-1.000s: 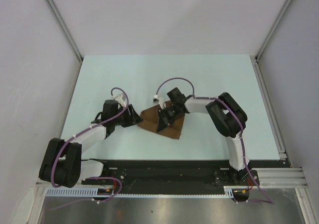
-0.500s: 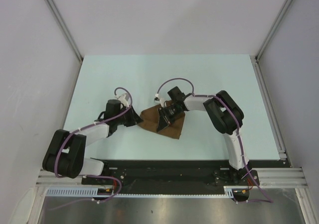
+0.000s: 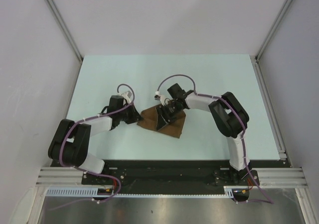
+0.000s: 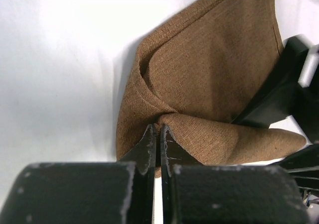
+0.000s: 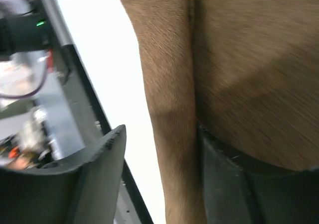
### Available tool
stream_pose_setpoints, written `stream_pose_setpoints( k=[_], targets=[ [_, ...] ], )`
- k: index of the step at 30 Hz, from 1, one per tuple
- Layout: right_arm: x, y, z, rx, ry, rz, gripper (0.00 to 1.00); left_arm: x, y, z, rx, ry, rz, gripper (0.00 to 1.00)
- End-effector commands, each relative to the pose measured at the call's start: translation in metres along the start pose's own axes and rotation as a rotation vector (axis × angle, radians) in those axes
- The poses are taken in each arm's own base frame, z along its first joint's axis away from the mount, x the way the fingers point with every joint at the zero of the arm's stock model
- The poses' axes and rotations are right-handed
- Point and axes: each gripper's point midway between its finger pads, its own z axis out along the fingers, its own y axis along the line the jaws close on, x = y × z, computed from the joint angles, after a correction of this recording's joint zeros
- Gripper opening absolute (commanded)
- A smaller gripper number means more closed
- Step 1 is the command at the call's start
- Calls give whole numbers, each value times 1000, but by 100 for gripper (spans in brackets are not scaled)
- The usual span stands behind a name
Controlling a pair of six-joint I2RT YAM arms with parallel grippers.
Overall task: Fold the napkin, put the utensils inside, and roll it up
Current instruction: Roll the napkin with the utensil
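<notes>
One napkin (image 4: 209,69) seems pinched by left end effector (image 4: 155,134).

Left hand (image 4: 158,130) pinched shut; right hand (image 5: 159,137) parted.

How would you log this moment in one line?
stage: folding | left gripper: jaws shut on fold of dark-brown woven cloth napkin | right gripper: jaws open over napkin, not gripping

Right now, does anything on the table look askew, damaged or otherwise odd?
Nothing looks damaged or spilled. The one uneven spot is the napkin: its corner is puckered into a raised crease where the left gripper is shut on it. The right gripper stands open over the cloth.
</notes>
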Motion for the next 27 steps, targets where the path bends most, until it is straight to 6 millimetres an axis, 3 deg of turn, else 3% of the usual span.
stream_pose_setpoints(
  k=[1, 3, 5, 9, 12, 13, 16, 18, 19, 27],
  targets=[
    [-24, -7, -39, 240, -93, -68, 64, -7, 2, 5, -31, 10, 25, 0],
    [-32, 6, -51, 293, -156, -149, 68, -5, 3, 6, -35, 19, 21, 0],
    [-46, 6, -61, 397, -243, -243, 70, -6, 4, 7, -36, 22, 20, 0],
    [-50, 20, -66, 561, -332, -431, 72, -3, 7, 10, -48, 40, 9, 0],
    [-41, 29, -53, 628, -323, -555, 72, -2, 8, 12, -54, 45, 0, 0],
    [-29, 32, -41, 628, -297, -588, 72, -3, 9, 13, -56, 45, -5, 0],
    [-30, 34, -33, 655, -319, -665, 72, -6, 7, 14, -55, 44, -6, 0],
    [-19, 32, -25, 668, -299, -694, 71, -8, 6, 14, -54, 44, -3, 0],
    [-25, 36, -24, 661, -326, -722, 72, -10, 6, 15, -53, 41, -2, 0],
    [-16, 9, -9, 708, -257, -736, 71, -15, 4, 17, -51, 44, 2, 0]
  ],
)
